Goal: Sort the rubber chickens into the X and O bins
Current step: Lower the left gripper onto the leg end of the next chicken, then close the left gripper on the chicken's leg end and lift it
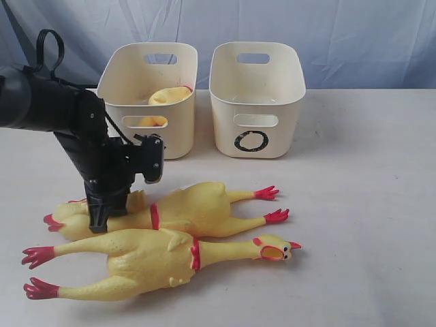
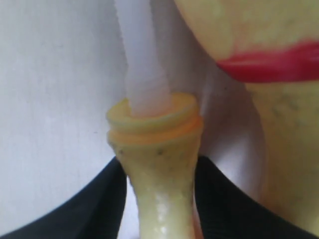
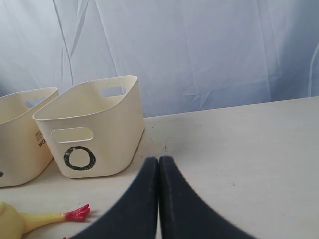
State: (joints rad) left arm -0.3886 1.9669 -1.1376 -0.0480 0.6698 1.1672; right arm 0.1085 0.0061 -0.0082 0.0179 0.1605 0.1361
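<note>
Two big rubber chickens and a smaller one lie side by side on the table. The front chicken has its head to the right. The other big chicken has its feet to the right and its head end to the left. My left gripper is down around the smaller chicken behind that head end. In the left wrist view the left gripper is part open around a narrow yellow part with an orange-rimmed flare. A fourth chicken lies in the left bin, whose mark is hidden. The O bin stands to its right. My right gripper is shut and empty, out of the exterior view.
A blue-grey cloth backdrop hangs behind the bins. The right wrist view shows the O bin, the neighbouring bin and one red chicken foot over the pale table.
</note>
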